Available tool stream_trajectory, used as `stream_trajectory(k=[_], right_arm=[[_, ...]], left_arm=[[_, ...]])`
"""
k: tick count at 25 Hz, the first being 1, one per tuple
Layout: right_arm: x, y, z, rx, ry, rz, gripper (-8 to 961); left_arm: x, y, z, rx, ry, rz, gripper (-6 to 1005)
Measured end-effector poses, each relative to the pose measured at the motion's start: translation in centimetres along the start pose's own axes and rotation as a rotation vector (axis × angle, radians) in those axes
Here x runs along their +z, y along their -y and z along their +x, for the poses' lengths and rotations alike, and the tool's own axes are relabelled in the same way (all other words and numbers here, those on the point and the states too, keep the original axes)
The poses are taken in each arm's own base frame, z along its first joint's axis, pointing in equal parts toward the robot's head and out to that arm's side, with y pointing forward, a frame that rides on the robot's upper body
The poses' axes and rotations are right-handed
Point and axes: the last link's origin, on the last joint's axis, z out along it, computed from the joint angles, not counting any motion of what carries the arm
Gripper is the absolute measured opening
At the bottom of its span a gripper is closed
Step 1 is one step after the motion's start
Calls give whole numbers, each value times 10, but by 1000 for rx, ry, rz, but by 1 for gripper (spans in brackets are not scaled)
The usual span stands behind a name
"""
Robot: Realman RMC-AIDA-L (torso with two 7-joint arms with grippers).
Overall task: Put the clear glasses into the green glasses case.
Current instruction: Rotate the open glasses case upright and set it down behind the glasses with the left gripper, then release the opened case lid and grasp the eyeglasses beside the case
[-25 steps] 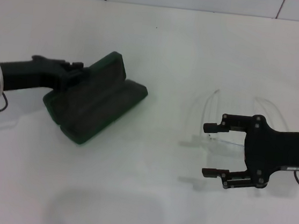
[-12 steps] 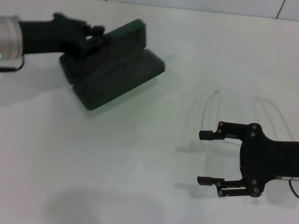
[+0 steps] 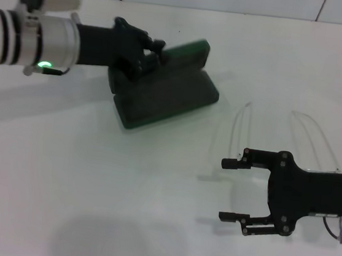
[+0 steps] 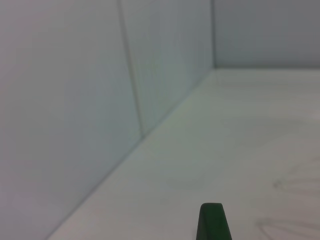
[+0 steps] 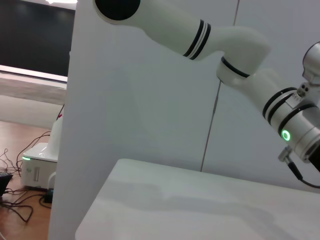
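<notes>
Clear glasses (image 3: 281,140) lie on the white table (image 3: 90,187) at the right, arms pointing toward the far wall, in the same spot as a second ago. The green glasses case (image 3: 165,93) sits open at centre-left, its lid tilted up. It has moved: a second ago it lay nearer the left edge and closer to the robot, and now it is farther back and nearer the glasses, though well apart from them. The left gripper (image 3: 149,54) is clamped on the raised lid's edge, as before, its arm now reaching farther in. The right gripper (image 3: 230,190) hovers just in front of the glasses with its jaws spread wide, empty; it has drawn slightly toward the robot since then.
</notes>
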Motion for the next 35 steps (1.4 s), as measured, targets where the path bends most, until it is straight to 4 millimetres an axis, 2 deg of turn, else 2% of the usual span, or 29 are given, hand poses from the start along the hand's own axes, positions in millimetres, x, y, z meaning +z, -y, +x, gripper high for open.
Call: stream_trajectory(k=[5, 13, 30, 35], right_arm=[[-2, -3, 2, 10, -1, 12, 739], [-4, -5, 3, 14, -2, 17, 738], [-3, -2, 3, 13, -3, 29, 739], [-2, 3, 2, 22, -10, 36, 739]], left_arm=[[16, -13, 7, 92, 53, -79, 190], [26, -31, 16, 173, 71, -189, 194], [22, -30, 20, 207, 61, -184, 205], [15, -32, 18, 176, 1, -151, 390]])
